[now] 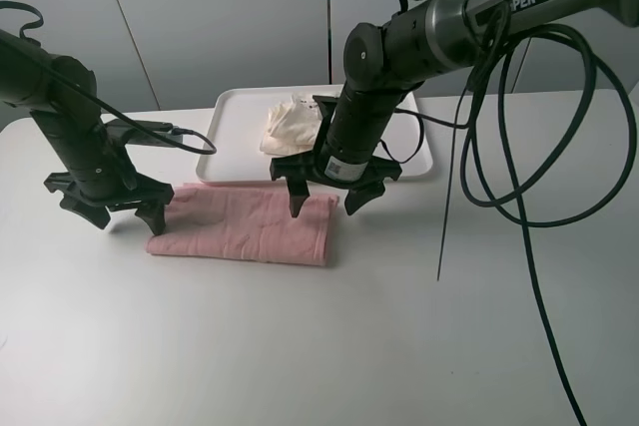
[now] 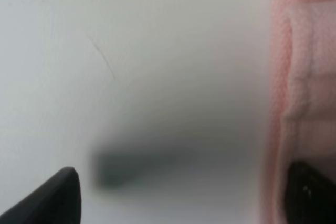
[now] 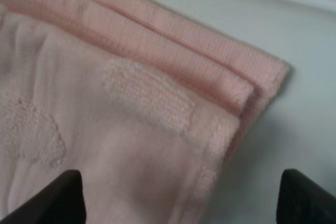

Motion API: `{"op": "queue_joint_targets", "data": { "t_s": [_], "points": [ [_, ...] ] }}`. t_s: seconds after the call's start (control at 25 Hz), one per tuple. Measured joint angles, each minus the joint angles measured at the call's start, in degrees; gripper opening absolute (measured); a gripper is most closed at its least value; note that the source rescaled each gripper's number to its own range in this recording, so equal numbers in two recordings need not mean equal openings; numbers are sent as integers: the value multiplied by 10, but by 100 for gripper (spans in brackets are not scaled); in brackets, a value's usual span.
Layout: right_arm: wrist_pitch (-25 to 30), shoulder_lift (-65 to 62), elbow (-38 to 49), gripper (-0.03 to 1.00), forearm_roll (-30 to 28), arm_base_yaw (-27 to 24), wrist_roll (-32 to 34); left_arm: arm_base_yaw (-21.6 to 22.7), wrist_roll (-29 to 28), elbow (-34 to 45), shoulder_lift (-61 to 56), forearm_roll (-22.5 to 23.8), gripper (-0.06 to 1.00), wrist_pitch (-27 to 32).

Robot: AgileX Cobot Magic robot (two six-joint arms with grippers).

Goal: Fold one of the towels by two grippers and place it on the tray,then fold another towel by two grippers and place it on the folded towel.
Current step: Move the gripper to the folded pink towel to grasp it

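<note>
A pink towel (image 1: 245,225), folded in half, lies flat on the white table in front of the tray. A cream towel (image 1: 291,123) lies crumpled on the white tray (image 1: 235,112) at the back. My left gripper (image 1: 128,214) is open, low over the table at the pink towel's left end; the left wrist view shows that end (image 2: 302,77) beside one fingertip (image 2: 310,190). My right gripper (image 1: 326,203) is open above the towel's far right corner, which fills the right wrist view (image 3: 157,98). Neither gripper holds anything.
Black cables (image 1: 519,147) hang from the right arm down over the right side of the table. A cable (image 1: 165,132) loops from the left arm toward the tray. The table's bare white top (image 1: 329,346) stretches in front of the towel.
</note>
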Motion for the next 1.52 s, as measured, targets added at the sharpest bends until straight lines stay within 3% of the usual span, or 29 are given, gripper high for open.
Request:
{"op": "queue_joint_targets", "data": {
  "t_s": [0.24, 0.6, 0.92, 1.52],
  "points": [
    [5, 0, 0, 80, -2, 1, 2, 0, 0, 0, 0, 1, 100, -1],
    [19, 1, -1, 80, -52, 20, 5, 0, 3, 0, 0, 6, 100, -4],
    [90, 46, -65, 79, -58, 21, 13, 0, 3, 0, 0, 7, 100, -5],
    [76, 61, -70, 72, -48, 34, 39, 0, 3, 0, 0, 7, 100, -5]
  ]
}}
